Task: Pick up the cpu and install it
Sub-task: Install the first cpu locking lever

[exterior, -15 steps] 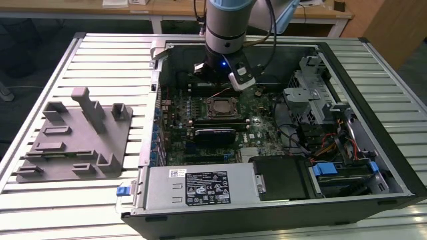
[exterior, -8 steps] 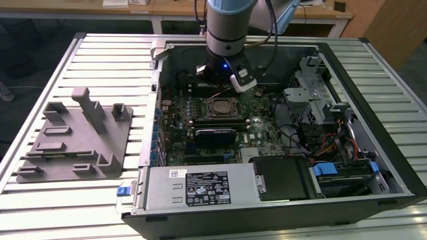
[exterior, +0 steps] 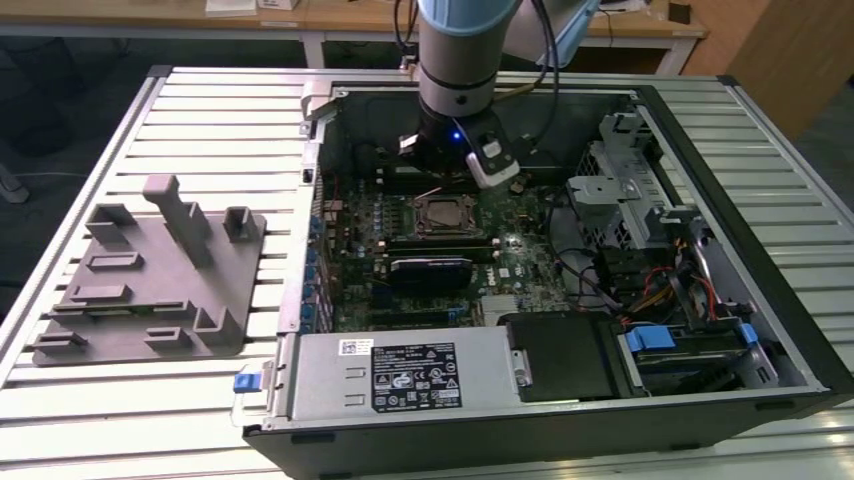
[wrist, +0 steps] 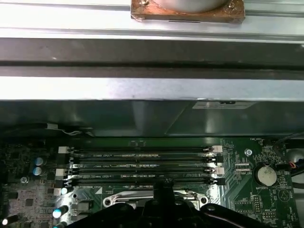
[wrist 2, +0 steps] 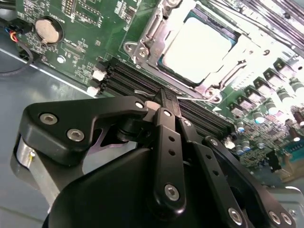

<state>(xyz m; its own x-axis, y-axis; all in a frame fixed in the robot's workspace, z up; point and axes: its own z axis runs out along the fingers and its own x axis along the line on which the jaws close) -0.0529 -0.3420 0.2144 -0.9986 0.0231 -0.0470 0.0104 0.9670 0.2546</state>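
Observation:
The cpu (wrist 2: pixel 199 47) lies flat in the motherboard socket, its silvery top bright inside the metal socket frame (wrist 2: pixel 142 45). In the exterior view the cpu (exterior: pixel 438 213) sits mid-board inside the open computer case, just below my gripper (exterior: pixel 447 170). My gripper (wrist 2: pixel 163 97) is shut, its black fingers pressed together with nothing visible between them. The tip hovers over the memory slots (wrist 2: pixel 137 78) beside the socket, right at a thin wire lever (wrist 2: pixel 199 99); I cannot tell whether it touches the lever. In the first wrist view the gripper (wrist: pixel 164 184) points at the socket's edge.
A grey fixture tray (exterior: pixel 147 280) with upright posts stands on the slatted table at the exterior view's left. Inside the case are the power supply (exterior: pixel 400 375), a drive cage (exterior: pixel 627 200) and cables. A coin battery (wrist 2: pixel 47 29) sits on the green board.

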